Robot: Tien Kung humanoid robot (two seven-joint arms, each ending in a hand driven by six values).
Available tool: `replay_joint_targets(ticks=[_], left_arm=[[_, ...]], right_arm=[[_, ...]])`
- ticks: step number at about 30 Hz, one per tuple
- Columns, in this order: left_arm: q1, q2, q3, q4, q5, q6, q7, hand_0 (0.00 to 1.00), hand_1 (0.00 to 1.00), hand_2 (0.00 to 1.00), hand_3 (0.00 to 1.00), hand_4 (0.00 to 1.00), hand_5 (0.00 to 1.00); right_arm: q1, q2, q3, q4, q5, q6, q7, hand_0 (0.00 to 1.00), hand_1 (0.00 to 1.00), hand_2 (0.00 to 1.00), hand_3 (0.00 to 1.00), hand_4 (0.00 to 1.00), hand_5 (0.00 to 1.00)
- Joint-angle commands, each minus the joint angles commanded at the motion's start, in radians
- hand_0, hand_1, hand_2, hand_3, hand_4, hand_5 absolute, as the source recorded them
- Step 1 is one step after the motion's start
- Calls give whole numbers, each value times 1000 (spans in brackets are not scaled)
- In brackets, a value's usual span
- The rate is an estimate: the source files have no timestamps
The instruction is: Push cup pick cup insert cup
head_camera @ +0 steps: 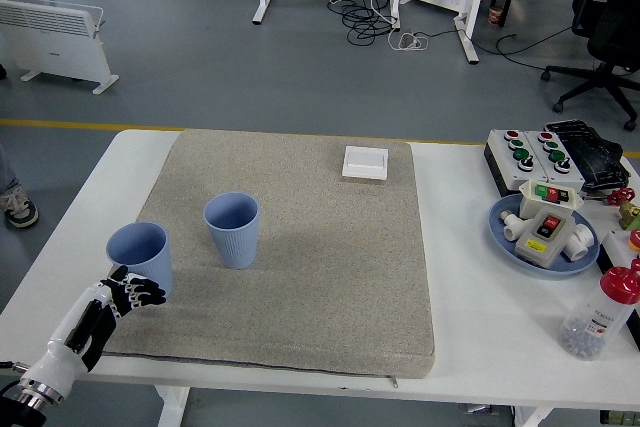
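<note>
The near cup (140, 257) stands upright at the left edge of the grey mat (330, 277) on the white surface (470, 347), with the second cup (233, 229) upright just beside it to the right. Your left hand (128, 294) sits at the near cup's lower front, fingers loosely spread, gripping nothing. You look to be at the push step; next, you likely need firm contact low on its wall, driving it toward the second cup without tipping it.

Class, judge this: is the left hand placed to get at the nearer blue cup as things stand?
Probably yes. The left hand sits right at the near cup with nothing between them; the other cup stands clear.
</note>
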Motion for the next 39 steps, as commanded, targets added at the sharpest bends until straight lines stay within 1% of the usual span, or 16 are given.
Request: replay_joint_targets(ticks=[20, 21, 32, 33, 38, 39], left_arm=[[-25, 8, 12, 37, 11, -5, -1, 637, 558, 537, 492, 561, 998], [-28, 7, 17, 40, 14, -5, -1, 659, 559, 537, 493, 562, 998], [-36, 3, 27, 56, 24, -7, 0, 660, 559, 538, 494, 563, 998], [-38, 1, 29, 58, 25, -7, 0, 681, 559, 538, 493, 562, 998], [-50, -4, 32, 67, 31, -5, -2, 681, 559, 538, 493, 562, 998], [-50, -4, 32, 67, 32, -5, -2, 708, 558, 538, 494, 562, 998]], right_arm=[[2, 0, 0, 0, 1, 0, 0, 724, 648, 650, 577, 126, 475], [2, 0, 0, 0, 1, 0, 0, 724, 648, 650, 577, 126, 474], [2, 0, -1, 0, 3, 0, 0, 724, 648, 651, 578, 126, 475], [2, 0, -1, 0, 3, 1, 0, 723, 648, 651, 578, 126, 475], [3, 0, 0, 0, 1, 1, 0, 723, 648, 651, 578, 126, 475], [3, 0, -1, 0, 1, 1, 0, 724, 648, 650, 577, 126, 475]])
